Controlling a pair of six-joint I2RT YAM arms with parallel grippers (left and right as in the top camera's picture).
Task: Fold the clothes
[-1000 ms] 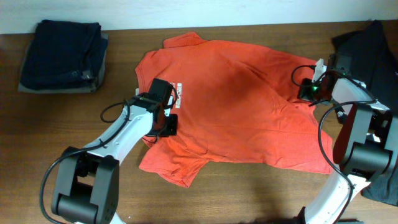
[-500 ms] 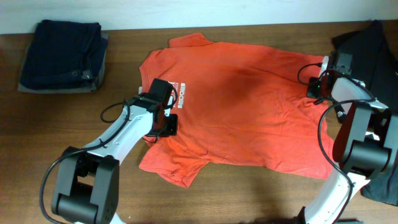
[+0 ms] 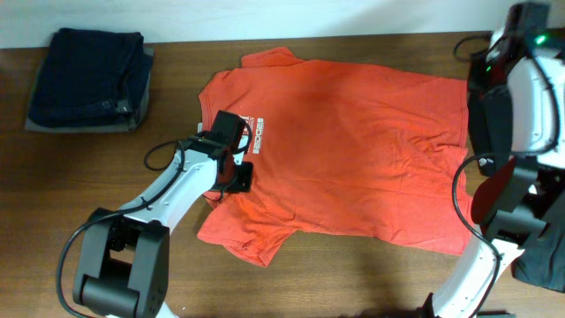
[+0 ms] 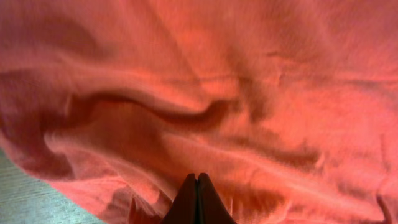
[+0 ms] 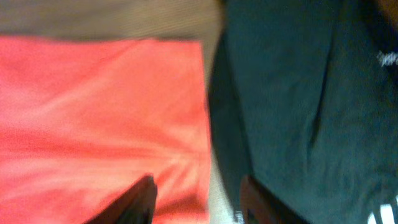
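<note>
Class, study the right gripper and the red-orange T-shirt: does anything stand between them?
Nothing visible does. The right gripper hangs open above the edge of the red-orange T-shirt, with only air between. The black garment lies beside the shirt, not over it.

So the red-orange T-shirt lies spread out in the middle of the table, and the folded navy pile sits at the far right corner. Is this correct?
Not quite. The overhead view shows the folded navy pile at the far left corner, not the right. The red-orange T-shirt does lie spread out in the middle of the table.
</note>
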